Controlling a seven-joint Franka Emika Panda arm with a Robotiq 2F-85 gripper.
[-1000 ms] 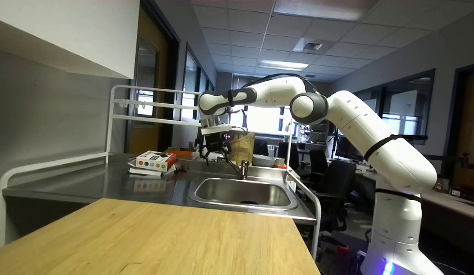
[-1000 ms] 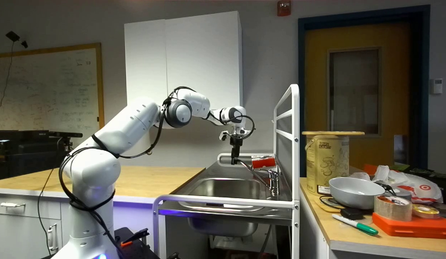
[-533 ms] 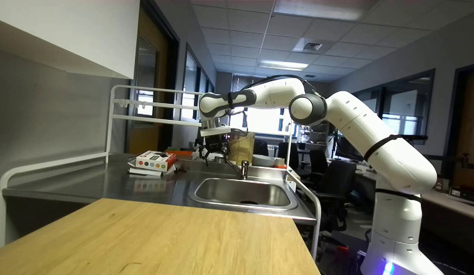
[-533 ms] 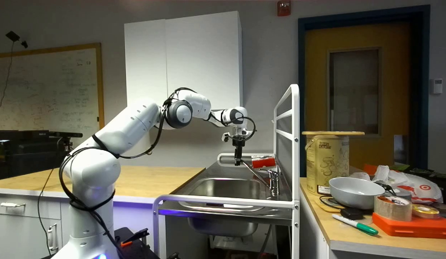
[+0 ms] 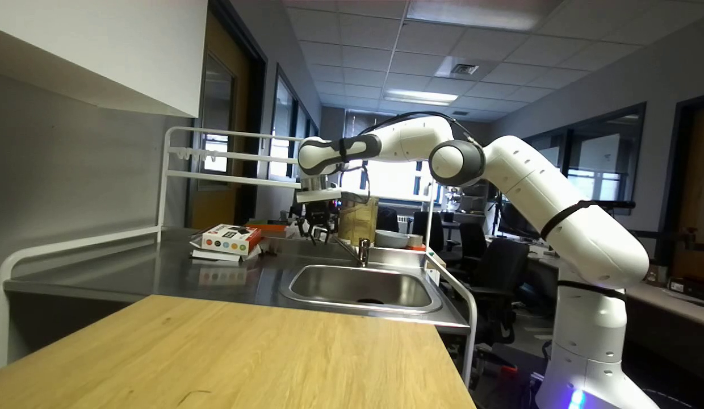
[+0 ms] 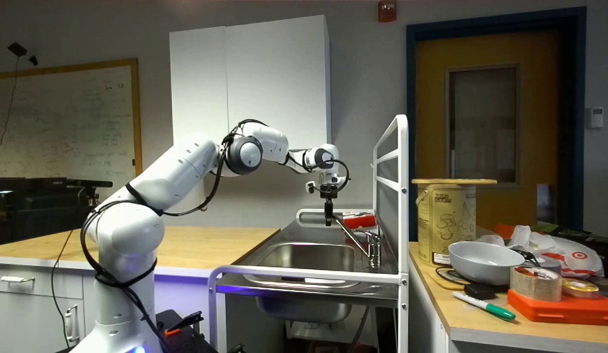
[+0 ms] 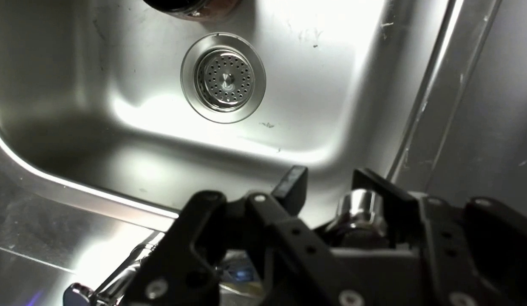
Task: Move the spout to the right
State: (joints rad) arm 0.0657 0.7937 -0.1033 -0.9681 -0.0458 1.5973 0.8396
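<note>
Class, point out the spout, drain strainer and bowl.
Spout point(image 6: 352, 236): in an exterior view, middle of the pipe.
Drain strainer point(image 7: 227, 79): in the wrist view, perforated plate's centre.
Bowl point(image 6: 480, 274): in an exterior view, outer wall.

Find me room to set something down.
Free: the wooden tabletop, bordered by the steel counter; that counter between the red-white box and sink. Crowded: the side counter, with bowl and tape, and around the spout, where the pincer hovers.

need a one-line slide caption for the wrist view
Wrist view: spout between the jaws of the open gripper, steel sink and its round drain beyond.
</note>
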